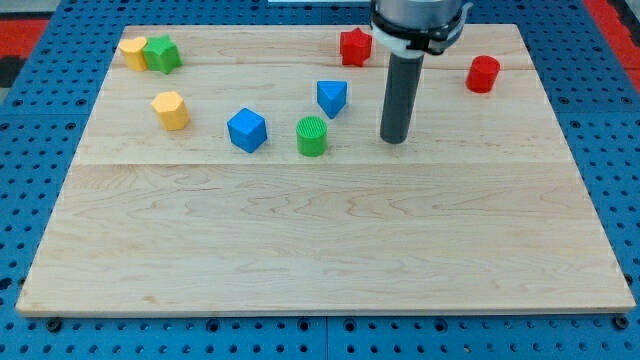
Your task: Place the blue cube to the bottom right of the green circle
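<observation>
Blue cube (246, 130) sitting on the wooden board (320, 240), just left of the green circle (312, 136), not touching it. Blue triangle (332, 97) a bit farther back, just right of the green circle. My tip (394, 139) down on the board, to the right of the green circle and well apart from the blue cube. Just a plain dark rod, holding nothing and touching no block. Red star (355, 46) far back, left of the rod. Red round block (482, 74) far over on the right. Yellow block (171, 110) on the left, nearer than the two blocks in the far left corner. There, another yellow block (133, 52) pressed right against a green star (162, 55).
</observation>
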Action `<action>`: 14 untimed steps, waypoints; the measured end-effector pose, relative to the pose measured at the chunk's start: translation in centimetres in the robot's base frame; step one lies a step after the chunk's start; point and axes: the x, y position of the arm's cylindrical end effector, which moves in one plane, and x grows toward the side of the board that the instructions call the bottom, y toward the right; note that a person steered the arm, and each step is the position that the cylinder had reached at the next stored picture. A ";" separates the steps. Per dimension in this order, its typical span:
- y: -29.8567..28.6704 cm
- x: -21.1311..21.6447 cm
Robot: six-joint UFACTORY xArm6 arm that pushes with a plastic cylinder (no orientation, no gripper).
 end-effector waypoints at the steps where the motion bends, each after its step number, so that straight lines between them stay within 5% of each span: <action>1: -2.2 -2.1; 5: -22.6 -0.6; 8: -17.3 5.0; 11: -9.4 3.0; 13: -12.7 7.9; 14: -15.6 7.0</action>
